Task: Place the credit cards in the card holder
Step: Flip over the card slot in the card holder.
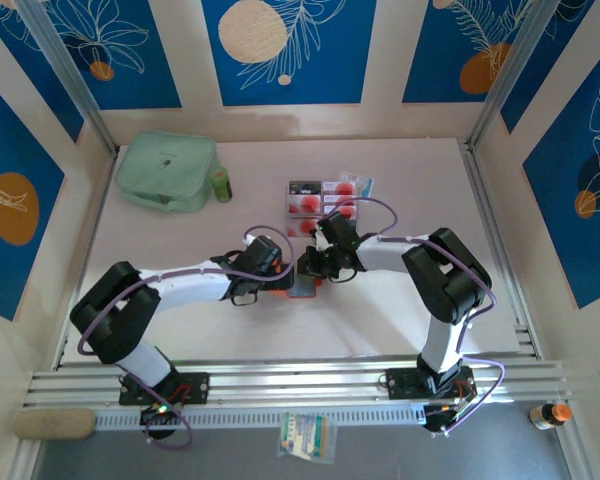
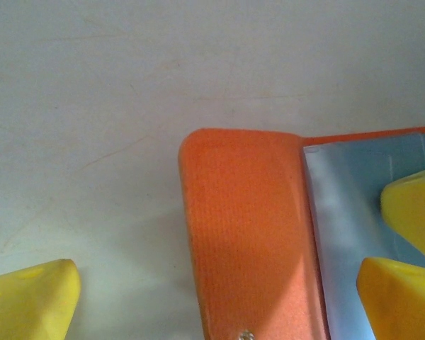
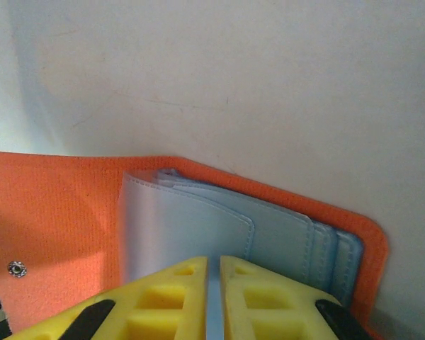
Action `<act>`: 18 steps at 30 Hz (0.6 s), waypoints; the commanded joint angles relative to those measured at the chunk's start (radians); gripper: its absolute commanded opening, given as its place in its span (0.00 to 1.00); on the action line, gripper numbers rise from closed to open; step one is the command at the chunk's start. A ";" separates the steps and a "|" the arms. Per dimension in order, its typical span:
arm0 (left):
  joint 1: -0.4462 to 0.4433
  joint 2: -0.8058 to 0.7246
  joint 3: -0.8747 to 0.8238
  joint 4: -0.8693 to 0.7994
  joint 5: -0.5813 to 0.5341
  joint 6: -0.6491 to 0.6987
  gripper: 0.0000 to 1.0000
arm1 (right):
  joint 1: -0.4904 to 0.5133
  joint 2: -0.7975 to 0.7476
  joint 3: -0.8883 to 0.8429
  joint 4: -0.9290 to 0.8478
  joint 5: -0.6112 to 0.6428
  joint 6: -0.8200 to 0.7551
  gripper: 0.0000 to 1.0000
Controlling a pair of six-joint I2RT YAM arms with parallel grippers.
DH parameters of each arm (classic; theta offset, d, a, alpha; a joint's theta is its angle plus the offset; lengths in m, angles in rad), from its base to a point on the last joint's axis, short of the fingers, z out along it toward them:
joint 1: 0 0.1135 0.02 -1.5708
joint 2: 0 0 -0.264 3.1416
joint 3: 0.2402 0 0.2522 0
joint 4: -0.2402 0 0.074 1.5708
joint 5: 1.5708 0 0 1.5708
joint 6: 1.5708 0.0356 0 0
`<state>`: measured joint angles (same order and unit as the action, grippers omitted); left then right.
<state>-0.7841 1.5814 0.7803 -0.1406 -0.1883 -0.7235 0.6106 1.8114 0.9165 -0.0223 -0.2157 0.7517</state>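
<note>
A pale table (image 1: 180, 230) sits inside walls of blue, leaf-patterned panels. The orange card holder (image 2: 248, 241) lies open and flat on it, showing its clear bluish sleeves (image 3: 191, 227). The left gripper (image 2: 216, 280) hangs over the card holder with its jaws spread wide, holding nothing. The right gripper (image 3: 214, 261), at the card holder's other side, is pinched closed on one of the sleeves. The credit cards (image 1: 325, 203) lie in a cluster just beyond the card holder. A mint-green pouch (image 1: 167, 172) sits well beyond it, to the left.
</note>
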 commanded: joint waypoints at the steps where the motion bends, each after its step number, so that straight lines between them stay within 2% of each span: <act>1: -0.007 0.027 -0.025 0.018 0.026 0.019 0.98 | -0.004 0.013 0.015 -0.010 -0.031 0.011 0.13; 7: -0.007 0.035 -0.051 0.047 0.035 0.012 0.91 | -0.021 -0.019 0.005 -0.009 -0.036 0.017 0.15; 12: -0.006 0.027 -0.064 0.065 0.038 0.003 0.89 | -0.037 -0.053 -0.017 -0.005 -0.023 0.026 0.38; 18: -0.007 0.018 -0.076 0.075 0.036 0.000 0.88 | -0.040 -0.025 -0.024 0.014 -0.034 0.041 0.42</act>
<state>-0.7841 1.5848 0.7372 -0.0868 -0.2008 -0.7158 0.5747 1.7878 0.9134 -0.0113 -0.2398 0.7784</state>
